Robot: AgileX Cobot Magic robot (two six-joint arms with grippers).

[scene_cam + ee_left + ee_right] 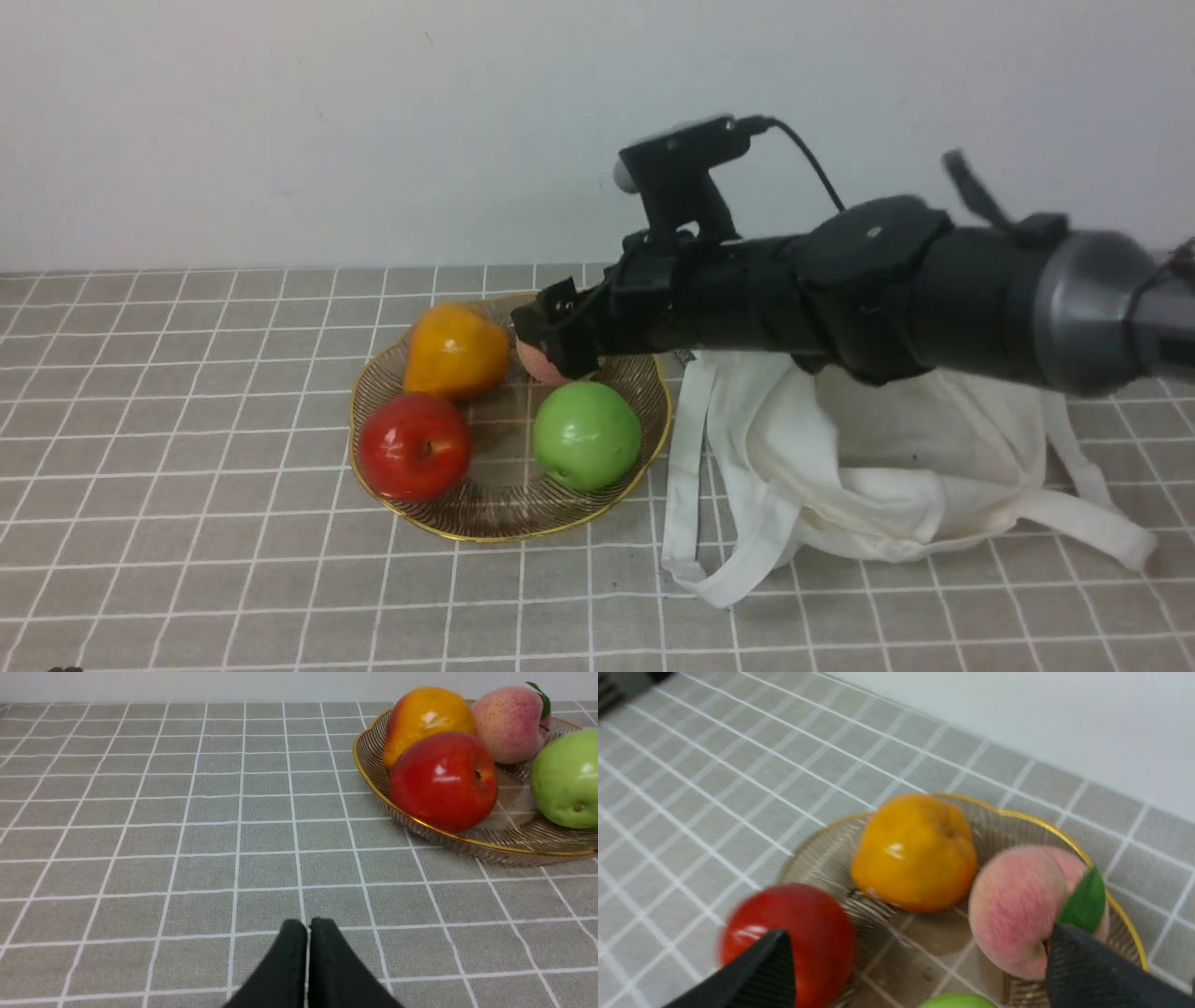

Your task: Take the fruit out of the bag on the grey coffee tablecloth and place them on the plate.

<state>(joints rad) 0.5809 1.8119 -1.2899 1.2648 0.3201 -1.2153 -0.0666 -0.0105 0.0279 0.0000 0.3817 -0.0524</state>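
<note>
The red apple [414,446] lies in the ribbed gold-rimmed plate [504,525] on the grey checked tablecloth [187,373]. It also shows in the left wrist view [443,781] and the right wrist view [794,933]. The off-white bag [896,457] lies slack just right of the plate, and its inside is hidden. My right gripper [551,336] hovers over the plate's far side, jaws wide open [917,931] and empty. Neither finger [1087,970] is against the pink peach [1013,905]. My left gripper [306,926] is shut and empty, low over bare cloth left of the plate.
The plate also holds an orange fruit [455,350], a green apple [586,435] and the peach [540,366], which is half hidden behind my gripper. My right arm reaches across above the bag. The bag's straps [686,467] trail toward the front. A white wall stands behind.
</note>
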